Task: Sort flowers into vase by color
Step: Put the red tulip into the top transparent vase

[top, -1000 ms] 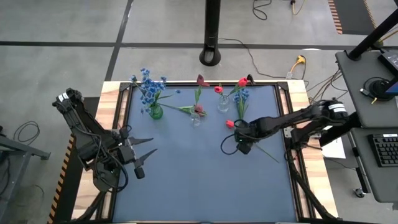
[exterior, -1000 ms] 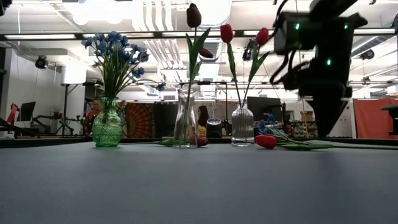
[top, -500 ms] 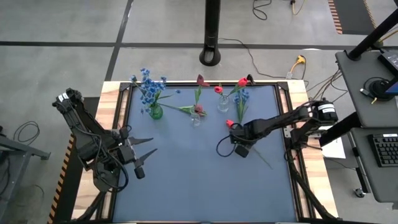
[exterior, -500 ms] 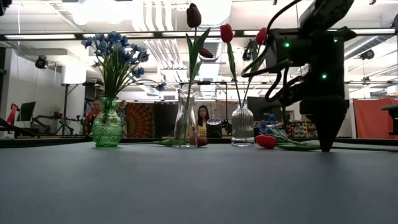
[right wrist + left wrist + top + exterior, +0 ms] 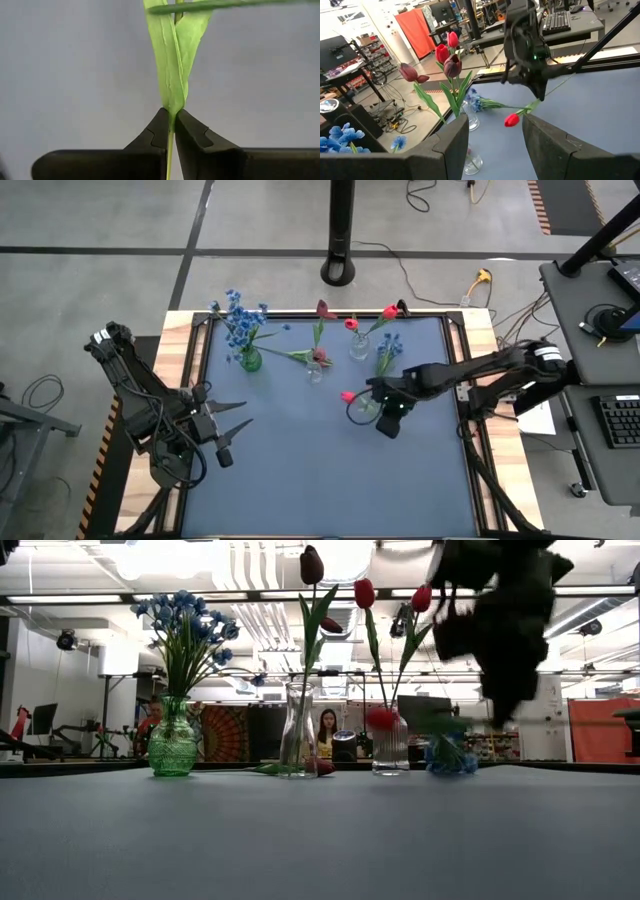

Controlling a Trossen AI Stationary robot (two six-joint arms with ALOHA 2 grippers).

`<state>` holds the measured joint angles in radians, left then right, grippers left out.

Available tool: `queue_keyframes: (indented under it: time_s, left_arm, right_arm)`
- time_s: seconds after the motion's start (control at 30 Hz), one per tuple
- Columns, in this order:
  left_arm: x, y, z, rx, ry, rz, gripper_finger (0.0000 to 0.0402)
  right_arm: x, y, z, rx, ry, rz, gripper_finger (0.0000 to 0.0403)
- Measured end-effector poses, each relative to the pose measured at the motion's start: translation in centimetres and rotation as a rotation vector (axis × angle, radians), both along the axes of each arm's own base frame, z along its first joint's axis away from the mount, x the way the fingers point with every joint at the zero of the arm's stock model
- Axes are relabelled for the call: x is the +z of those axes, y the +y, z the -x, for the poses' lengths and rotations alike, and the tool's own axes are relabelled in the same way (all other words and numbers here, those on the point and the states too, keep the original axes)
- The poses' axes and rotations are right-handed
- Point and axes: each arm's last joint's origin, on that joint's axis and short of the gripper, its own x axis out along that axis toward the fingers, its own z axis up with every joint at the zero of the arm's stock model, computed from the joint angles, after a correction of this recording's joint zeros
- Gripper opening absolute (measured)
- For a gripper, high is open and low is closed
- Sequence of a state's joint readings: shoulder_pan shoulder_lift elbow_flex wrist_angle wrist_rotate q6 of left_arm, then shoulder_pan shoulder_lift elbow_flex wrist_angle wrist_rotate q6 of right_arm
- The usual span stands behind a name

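The right gripper [image 5: 170,131] has just pinched the red tulip [image 5: 347,395] by its stem and lifted it off the counter [image 5: 300,470] — ready for a vase.

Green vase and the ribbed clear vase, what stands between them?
In the low view, a tall clear vase holding dark red tulips stands between the green vase and the ribbed vase.

No words, labels, brand names, numbers or signs can be read in any of the views, neither on the table, the vases and arms nor on the things in the room behind them
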<state>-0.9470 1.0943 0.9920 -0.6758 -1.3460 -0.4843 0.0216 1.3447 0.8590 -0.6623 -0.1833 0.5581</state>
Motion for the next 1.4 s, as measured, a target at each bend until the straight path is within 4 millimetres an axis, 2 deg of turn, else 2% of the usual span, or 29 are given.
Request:
queue_keyframes:
  time_s: [0.2, 0.43, 0.53, 0.67, 0.83, 1.03, 1.17, 1.3, 1.4]
  left_arm:
    - [0.0, 0.0, 0.0, 0.000, -0.001, 0.002, 0.0169]
    - [0.0, 0.0, 0.0, 0.000, -0.002, 0.004, 0.0169]
    - [0.0, 0.0, 0.0, 0.000, -0.002, 0.004, 0.0169]
    - [0.0, 0.0, 0.0, 0.000, -0.002, 0.004, 0.0169]
    - [0.0, 0.0, 0.0, 0.000, -0.002, 0.005, 0.0169]
    - [-0.1, -0.1, 0.0, -0.020, 0.014, 0.019, 0.0169]
    - [-0.1, 0.0, 0.0, -0.016, 0.012, 0.019, 0.0169]
    - [0.0, 0.1, 0.0, 0.002, 0.000, 0.006, 0.0169]
    - [0.0, 0.1, 0.0, 0.018, -0.011, -0.003, 0.0169]
  right_arm:
    - [3.8, 0.2, -0.6, 0.083, -0.368, 0.035, 0.0013]
    - [7.8, 1.3, -1.8, 0.227, -0.816, 0.129, 0.0013]
    - [9.3, 1.6, -2.5, 0.272, -1.008, 0.258, 0.0013]
    - [11.0, 1.9, -3.2, 0.230, -1.213, 0.518, 0.0013]
    - [11.5, 1.8, -2.9, 0.136, -1.291, 0.724, 0.0013]
    - [11.1, 0.5, -1.8, -0.188, -1.114, 1.026, 0.0013]
    - [11.1, -0.4, -1.1, -0.325, -1.111, 1.169, 0.0013]
    - [10.4, -2.4, -0.1, -0.489, -1.132, 1.225, 0.0013]
    - [9.6, -4.0, 0.4, -0.546, -1.122, 1.234, 0.0013]
